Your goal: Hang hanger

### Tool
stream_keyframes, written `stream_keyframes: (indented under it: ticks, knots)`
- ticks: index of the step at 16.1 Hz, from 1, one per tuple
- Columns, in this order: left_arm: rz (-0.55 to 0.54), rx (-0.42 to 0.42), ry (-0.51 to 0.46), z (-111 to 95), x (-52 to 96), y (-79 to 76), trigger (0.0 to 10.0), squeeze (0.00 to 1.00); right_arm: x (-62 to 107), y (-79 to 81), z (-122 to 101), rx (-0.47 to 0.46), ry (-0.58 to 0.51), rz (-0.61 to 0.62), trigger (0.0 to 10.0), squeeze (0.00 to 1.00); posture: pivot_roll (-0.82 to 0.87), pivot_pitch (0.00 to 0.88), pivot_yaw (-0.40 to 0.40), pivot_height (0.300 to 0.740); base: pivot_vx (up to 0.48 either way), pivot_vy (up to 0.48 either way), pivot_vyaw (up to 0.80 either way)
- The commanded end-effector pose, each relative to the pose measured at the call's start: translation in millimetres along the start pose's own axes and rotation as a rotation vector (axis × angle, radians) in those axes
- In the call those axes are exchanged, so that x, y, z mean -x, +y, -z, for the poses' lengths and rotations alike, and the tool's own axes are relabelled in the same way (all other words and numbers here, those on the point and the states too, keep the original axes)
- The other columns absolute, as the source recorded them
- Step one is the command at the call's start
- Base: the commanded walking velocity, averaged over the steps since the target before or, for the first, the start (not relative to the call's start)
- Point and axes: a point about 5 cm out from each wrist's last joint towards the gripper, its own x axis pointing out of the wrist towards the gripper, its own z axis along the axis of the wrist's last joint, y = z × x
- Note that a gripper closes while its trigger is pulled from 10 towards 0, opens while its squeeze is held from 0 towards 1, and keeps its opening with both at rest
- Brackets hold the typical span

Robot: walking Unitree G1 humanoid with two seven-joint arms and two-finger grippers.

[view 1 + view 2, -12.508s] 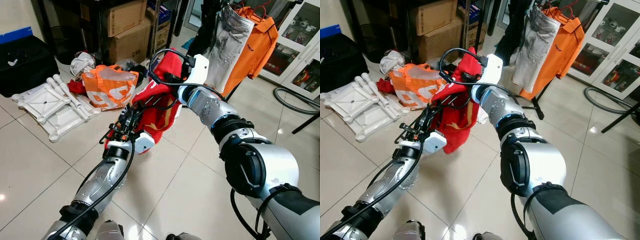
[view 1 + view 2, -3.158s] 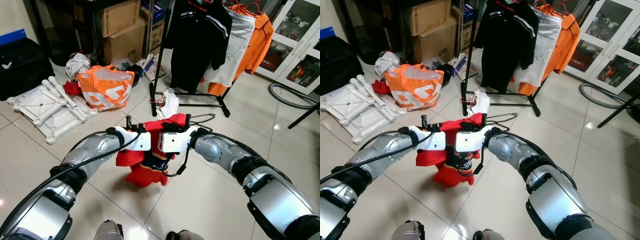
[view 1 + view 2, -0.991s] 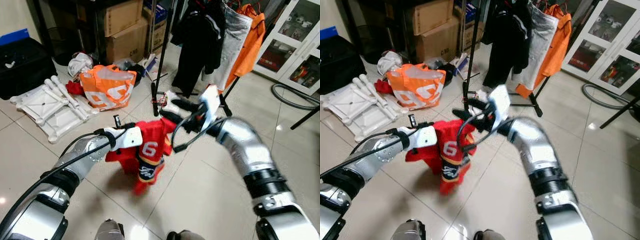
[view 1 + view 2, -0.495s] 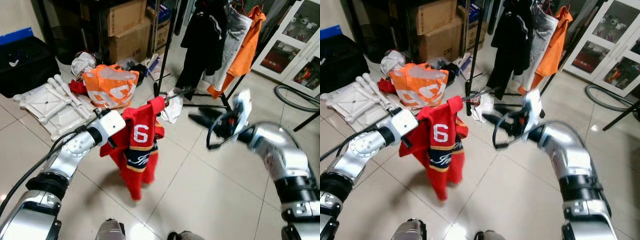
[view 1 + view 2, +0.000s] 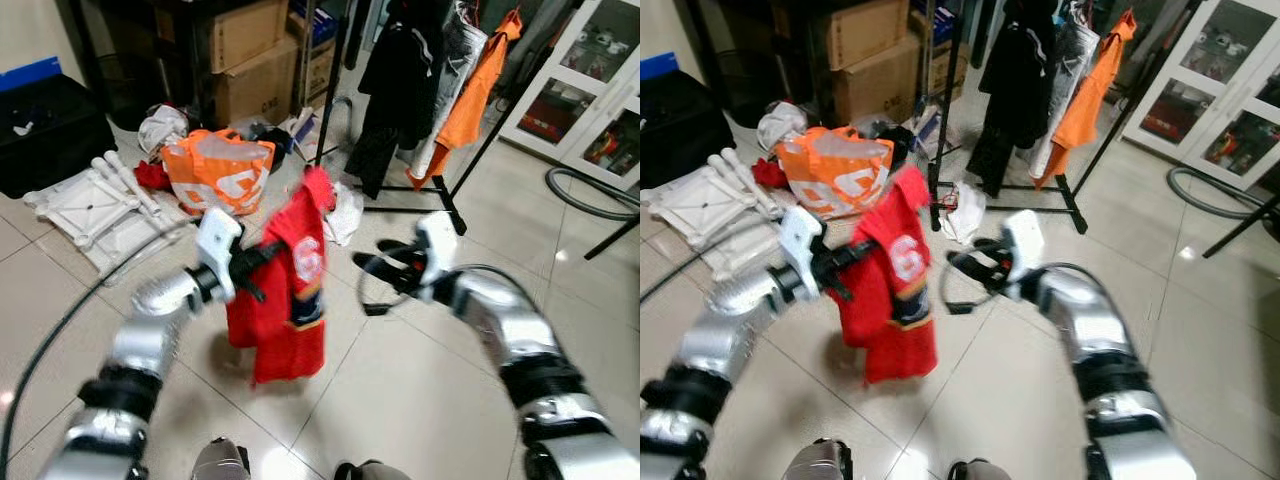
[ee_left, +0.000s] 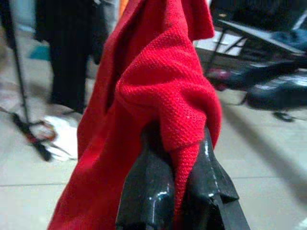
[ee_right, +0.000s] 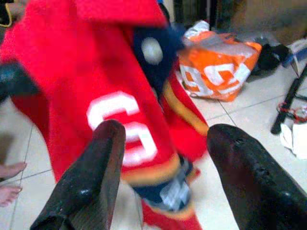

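Above the pale tiled floor (image 5: 420, 400), in front of the robot, a red sports jersey with a white number and a dark blue and yellow band near its hem (image 5: 290, 290) hangs from the left gripper (image 5: 262, 256); no hanger can be made out in the cloth. In the left wrist view the two black fingers (image 6: 144, 191) are pressed together on a bunched fold of the red knit fabric (image 6: 158, 91), and the rest of the jersey drapes down from that pinch, clear of the floor. The right gripper (image 5: 368, 268) is just beside the jersey on the robot's right, apart from it; in the right wrist view its black fingers (image 7: 91, 177) stand spread wide with the jersey's number (image 7: 120, 120) showing between them, not touched. Behind the jersey stands a black metal garment rack (image 5: 325, 110) with a black garment (image 5: 395, 80), a pale grey one and an orange shirt (image 5: 470, 100) hanging on it. A white crumpled cloth (image 5: 345, 215) lies on the floor near the rack's foot. To the robot's left, an orange and white plastic bag (image 5: 215, 170) sits on the tiles, with white plastic furniture parts (image 5: 85, 200) beside it and brown cardboard boxes (image 5: 250, 60) stacked behind. A glass-fronted white cabinet (image 5: 590, 90) stands far to the right.
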Motion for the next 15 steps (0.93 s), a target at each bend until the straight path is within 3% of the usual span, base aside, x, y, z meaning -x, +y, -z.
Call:
stream_keyframes:
  ticks: [1, 15]
  knots:
    - [0.05, -0.016, -0.055, -15.1, -4.1, -4.7, 10.0, 0.0, 2.1, -6.4, -4.7, 0.021, -0.011, 0.038, 10.0, 0.0, 0.07, 0.063, -0.106, 0.74, 0.0, 0.0, 0.0]
    - [0.05, -0.016, -0.055, -15.1, -4.1, -4.7, 10.0, 0.0, 2.1, -6.4, -4.7, 0.021, -0.011, 0.038, 10.0, 0.0, 0.07, 0.063, -0.106, 0.74, 0.0, 0.0, 0.0]
